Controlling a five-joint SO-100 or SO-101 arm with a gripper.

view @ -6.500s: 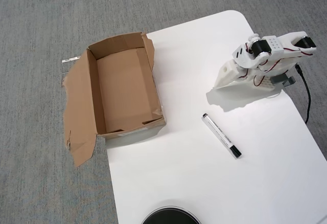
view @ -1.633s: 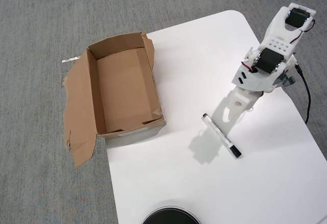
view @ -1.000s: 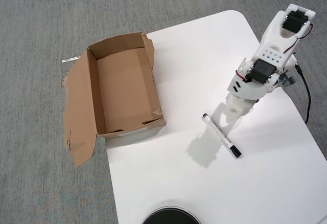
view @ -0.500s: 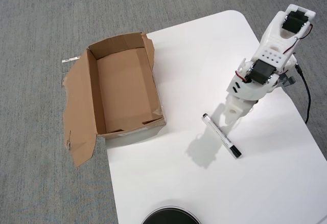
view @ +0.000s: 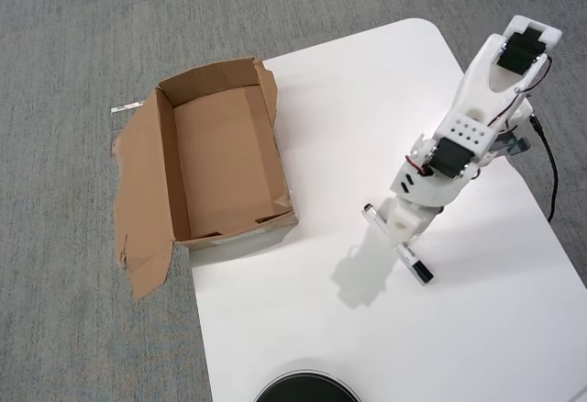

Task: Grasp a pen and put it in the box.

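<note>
Carpet (view: 73, 26), grey and ribbed, fills the left side and top of the overhead view. On it stands a white table (view: 385, 99) with a rounded far corner; its left edge runs down from beside the box toward the bottom of the view.

Next in size is the box (view: 225, 159), brown cardboard and open on top, with nothing visible inside. It sits at the table's far left corner, its right wall over the tabletop and its left side out over the carpet. A ragged flap (view: 138, 209) is folded outward on the left, hanging past the table edge.

A white arm (view: 472, 113) reaches in from the table's right edge, with black motors on it and a black cable (view: 548, 168) trailing beside its base. Its gripper (view: 396, 229) points down over the middle of the tabletop, well apart from the box.

A round black object (view: 305, 390) shows partly at the near edge.

Smallest is the pen (view: 417, 267), white with a black end, lying flat on the table straight under the gripper. Its two ends stick out on either side of the gripper body. I cannot tell whether the fingers are apart or closed on it, since the gripper body hides them.
</note>
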